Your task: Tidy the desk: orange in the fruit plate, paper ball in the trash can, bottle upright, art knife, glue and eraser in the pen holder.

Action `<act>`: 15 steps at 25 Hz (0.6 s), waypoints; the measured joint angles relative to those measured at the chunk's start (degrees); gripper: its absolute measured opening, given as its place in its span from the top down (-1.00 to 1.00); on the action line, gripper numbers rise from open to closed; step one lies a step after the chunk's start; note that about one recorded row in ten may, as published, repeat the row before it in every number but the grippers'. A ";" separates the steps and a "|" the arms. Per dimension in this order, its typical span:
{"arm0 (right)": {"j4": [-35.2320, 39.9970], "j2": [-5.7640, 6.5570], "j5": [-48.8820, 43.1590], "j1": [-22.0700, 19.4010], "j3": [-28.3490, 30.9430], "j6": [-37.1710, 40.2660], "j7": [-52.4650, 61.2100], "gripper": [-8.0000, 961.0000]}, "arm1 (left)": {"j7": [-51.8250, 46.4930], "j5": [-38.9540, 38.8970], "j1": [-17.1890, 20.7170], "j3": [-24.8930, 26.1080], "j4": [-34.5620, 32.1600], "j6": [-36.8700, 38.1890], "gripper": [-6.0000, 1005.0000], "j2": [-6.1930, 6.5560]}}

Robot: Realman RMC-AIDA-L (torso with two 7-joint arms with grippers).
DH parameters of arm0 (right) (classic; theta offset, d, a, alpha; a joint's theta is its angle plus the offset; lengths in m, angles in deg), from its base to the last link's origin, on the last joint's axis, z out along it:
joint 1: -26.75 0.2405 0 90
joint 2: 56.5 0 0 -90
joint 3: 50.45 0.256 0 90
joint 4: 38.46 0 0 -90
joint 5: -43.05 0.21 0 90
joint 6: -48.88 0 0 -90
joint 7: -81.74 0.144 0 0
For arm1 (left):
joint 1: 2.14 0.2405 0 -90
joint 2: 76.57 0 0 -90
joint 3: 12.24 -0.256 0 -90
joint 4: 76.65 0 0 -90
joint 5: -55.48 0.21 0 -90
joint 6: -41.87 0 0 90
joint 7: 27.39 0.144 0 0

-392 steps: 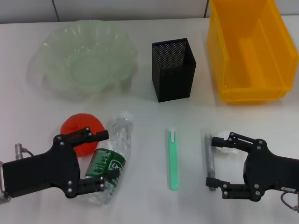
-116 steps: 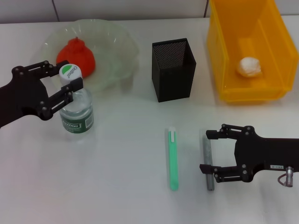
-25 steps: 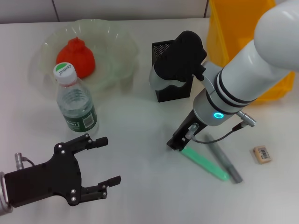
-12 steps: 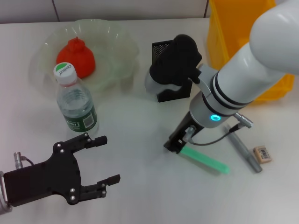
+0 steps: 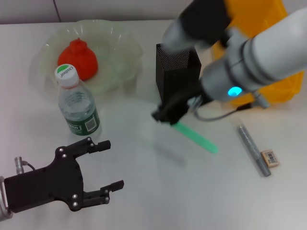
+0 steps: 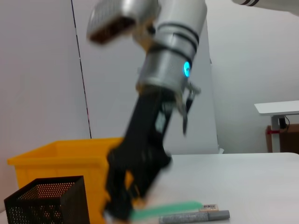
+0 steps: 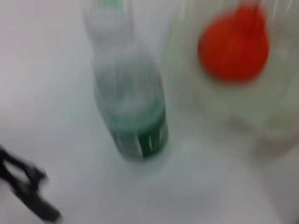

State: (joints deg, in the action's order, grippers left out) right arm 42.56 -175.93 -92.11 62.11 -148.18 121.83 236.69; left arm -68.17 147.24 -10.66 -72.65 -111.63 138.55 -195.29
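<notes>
Right gripper (image 5: 165, 116) pinched slim green plastic art knife (image 5: 195, 137) beside black mesh pen holder (image 5: 177, 72), left gripper (image 5: 103, 165) spread wide over smooth white desk (image 5: 144, 191).

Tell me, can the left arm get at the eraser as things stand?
Probably not easily: the eraser lies far on the right, and the right gripper holding the green stick hangs between it and the left gripper.

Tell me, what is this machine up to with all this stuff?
It is tidying a desk. The right gripper holds a green stick beside the black mesh cup. The orange sits in the green bowl, the bottle stands upright. A grey pen and eraser lie on the desk. The left gripper waits open.
</notes>
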 joint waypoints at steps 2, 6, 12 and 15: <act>6.26 0.05 7.23 -5.00 7.56 -0.84 -6.08 0.57 | 0.00 0.06 0.00 -0.03 0.00 0.03 -0.61 0.03; 9.19 0.01 18.70 -10.17 13.94 -5.26 -16.26 0.56 | 0.00 0.14 -0.04 -0.05 0.00 0.02 -0.61 0.05; -3.29 -0.02 51.91 -14.75 19.92 -11.88 -54.69 0.53 | 0.00 0.25 -0.07 -0.06 0.00 0.04 -0.61 0.07; -9.80 -0.05 59.85 -14.25 19.90 -11.86 -65.72 0.52 | 0.00 0.32 -0.09 -0.05 0.17 -0.04 -0.61 0.06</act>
State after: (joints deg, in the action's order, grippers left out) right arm 32.76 -175.98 -32.26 47.86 -128.29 109.97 170.97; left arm -68.17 147.56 -10.76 -72.71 -111.46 138.51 -195.23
